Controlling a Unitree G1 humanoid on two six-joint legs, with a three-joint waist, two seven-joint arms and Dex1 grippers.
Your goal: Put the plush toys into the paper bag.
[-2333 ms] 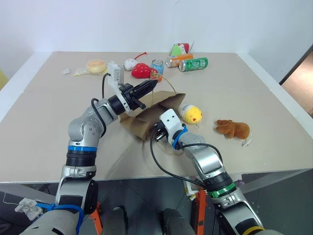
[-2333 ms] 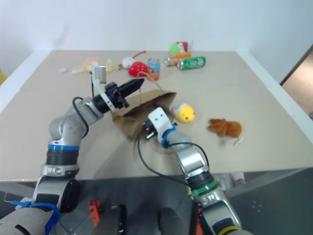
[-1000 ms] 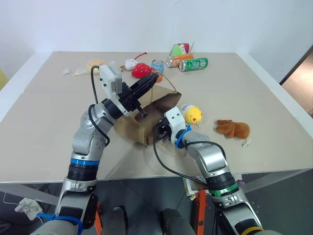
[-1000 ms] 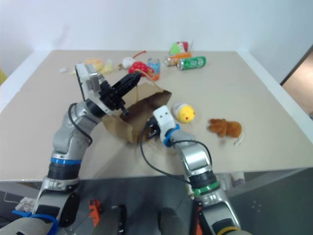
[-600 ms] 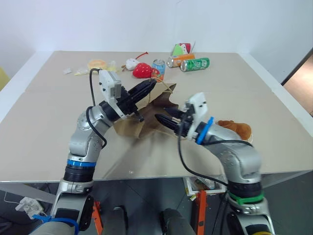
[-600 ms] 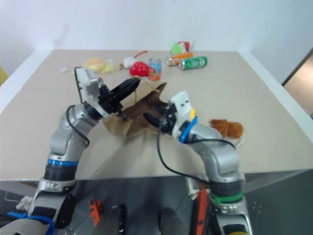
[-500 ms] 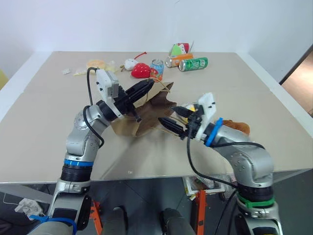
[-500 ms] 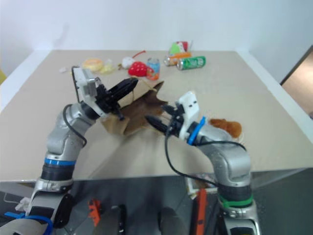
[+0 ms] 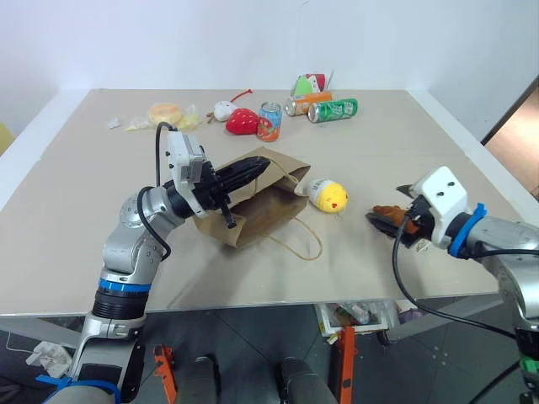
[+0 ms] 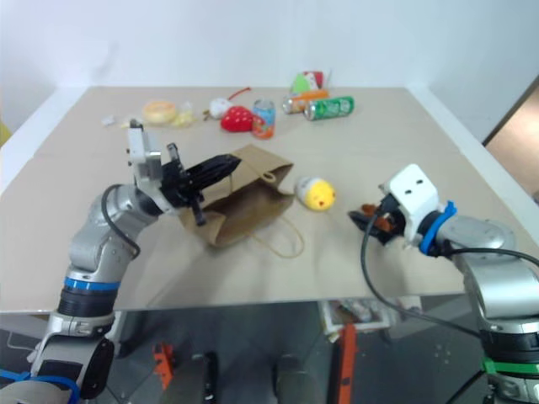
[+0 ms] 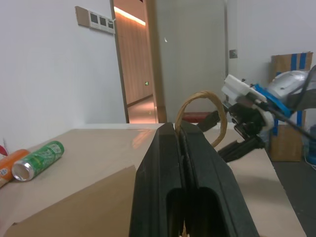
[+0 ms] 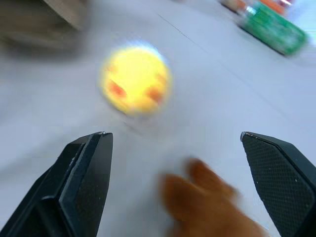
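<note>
Left hand [image 9: 253, 167] clamping paper bag [image 9: 253, 202] handle

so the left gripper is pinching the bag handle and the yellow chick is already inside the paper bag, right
Not quite. The left gripper is shut on a handle of the paper bag, but the yellow chick is not inside: the left eye view shows it lying on the table just beside the bag's mouth.
</note>
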